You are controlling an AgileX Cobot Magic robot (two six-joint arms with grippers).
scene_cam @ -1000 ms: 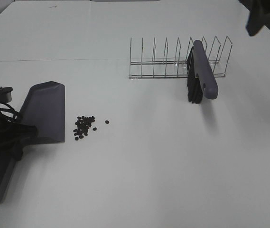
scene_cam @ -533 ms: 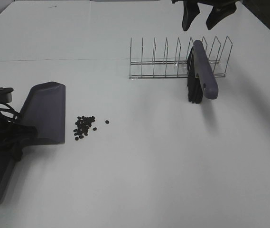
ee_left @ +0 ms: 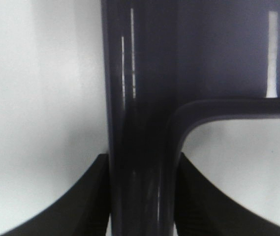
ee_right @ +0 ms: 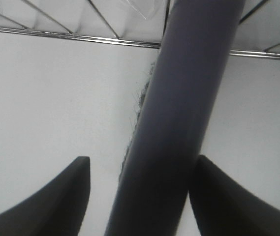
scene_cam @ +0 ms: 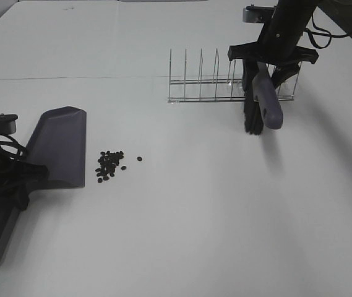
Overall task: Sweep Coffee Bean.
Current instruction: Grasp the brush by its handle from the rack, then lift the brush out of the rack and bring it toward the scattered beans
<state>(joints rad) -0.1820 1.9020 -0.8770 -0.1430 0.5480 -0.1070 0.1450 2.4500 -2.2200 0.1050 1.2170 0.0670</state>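
The coffee beans (scene_cam: 109, 164) lie in a small loose cluster on the white table, with one stray bean (scene_cam: 139, 159) to their right. The grey dustpan (scene_cam: 58, 145) lies just left of them, its open edge facing the beans. My left gripper (scene_cam: 18, 180) is shut on the dustpan handle (ee_left: 140, 113). The grey-handled brush (scene_cam: 266, 96) leans in the wire rack (scene_cam: 206, 83), black bristles (scene_cam: 252, 117) down. My right gripper (scene_cam: 264, 75) is open and straddles the brush handle (ee_right: 179, 113). Table shows between one finger (ee_right: 51, 201) and the handle.
The rack stands at the back right with several upright wire dividers. The table's far edge runs behind it. A faint seam crosses the table (scene_cam: 70, 77) behind the dustpan.
My right arm has come down from the top right of the exterior view to the brush, and its open fingers now sit on either side of the handle. The left arm, dustpan and beans have barely moved.
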